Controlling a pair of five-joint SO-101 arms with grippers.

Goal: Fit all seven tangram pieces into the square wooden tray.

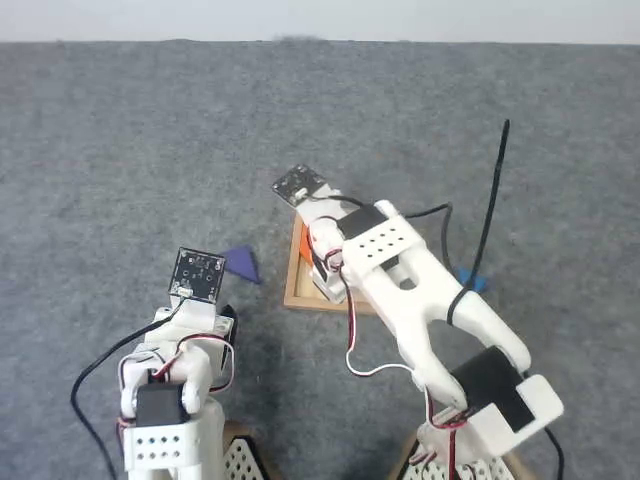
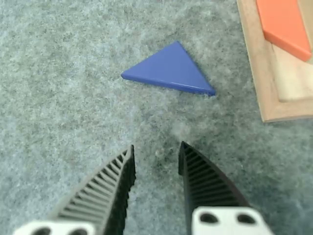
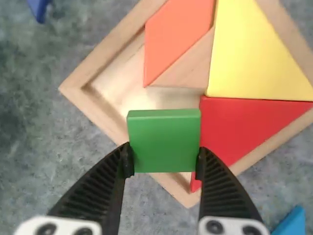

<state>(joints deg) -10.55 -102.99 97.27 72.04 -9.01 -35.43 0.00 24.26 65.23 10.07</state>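
Observation:
In the right wrist view my right gripper (image 3: 161, 159) is shut on a green square piece (image 3: 164, 139), held over the rim of the square wooden tray (image 3: 98, 100). Inside the tray lie an orange parallelogram (image 3: 176, 32), a yellow triangle (image 3: 252, 54) and a red triangle (image 3: 239, 125). The left wrist view has a blue triangle (image 2: 168, 69) flat on the carpet, ahead of my left gripper (image 2: 156, 159), which is open with nothing between its fingers. From above, the blue triangle (image 1: 242, 264) lies left of the tray (image 1: 298, 290), beside the left arm's camera board.
Grey carpet covers the table. A small light-blue piece (image 1: 472, 281) lies to the right of the right arm, also seen as a light-blue piece (image 3: 292, 221) past the tray's corner. Black cables run beside the right arm. The blue triangle (image 3: 39, 9) shows left of the tray.

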